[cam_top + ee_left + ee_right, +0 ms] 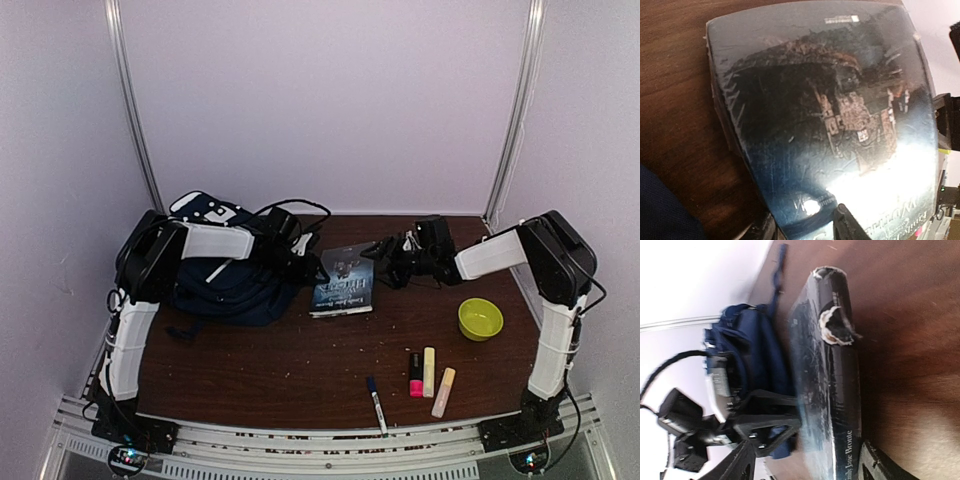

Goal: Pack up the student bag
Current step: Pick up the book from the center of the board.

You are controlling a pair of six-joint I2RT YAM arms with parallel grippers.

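Left hand (805, 221) straddles the edge of the book (830, 125), can't tell if it's clamped. Right hand (807, 457) is spread wide around the spine end, I'd guess to steady it. From above, bag (225, 292) sits just left of the left hand, handy for loading.

book spine (842, 405): we read "Emily Jane Bronte" in pale letters running along it.
book cover (820, 125): we see lettering by its edge, too glared and cut off to read.
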